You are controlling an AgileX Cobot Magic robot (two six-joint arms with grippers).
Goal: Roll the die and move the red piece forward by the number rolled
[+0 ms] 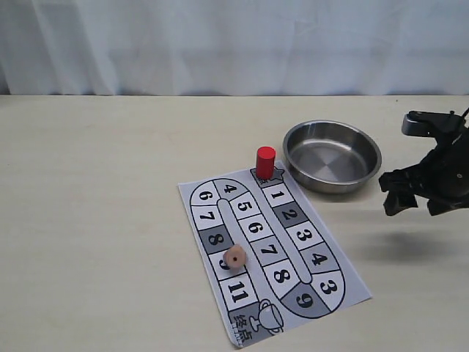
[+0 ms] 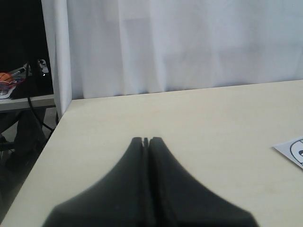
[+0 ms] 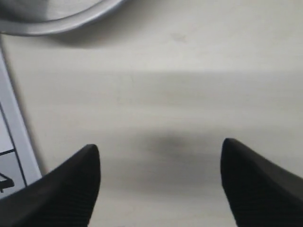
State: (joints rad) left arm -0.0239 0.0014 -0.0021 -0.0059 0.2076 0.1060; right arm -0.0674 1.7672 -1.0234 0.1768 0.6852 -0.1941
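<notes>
The red piece (image 1: 265, 162) stands upright on the star square at the far end of the paper game board (image 1: 272, 257). The pale tan die (image 1: 234, 257) rests on the board's left track, near square 9. My right gripper (image 1: 410, 199) hovers open above bare table to the right of the board, below the steel bowl; in its wrist view the gripper (image 3: 161, 151) holds nothing and a strip of the board's edge (image 3: 14, 142) shows. My left gripper (image 2: 146, 140) is shut and empty over the table's far left, outside the exterior view.
A shiny steel bowl (image 1: 332, 155) sits empty right of the red piece; its rim (image 3: 57, 23) shows in the right wrist view. A white curtain (image 1: 234, 44) backs the table. The table's left edge (image 2: 52, 137) runs close to the left gripper.
</notes>
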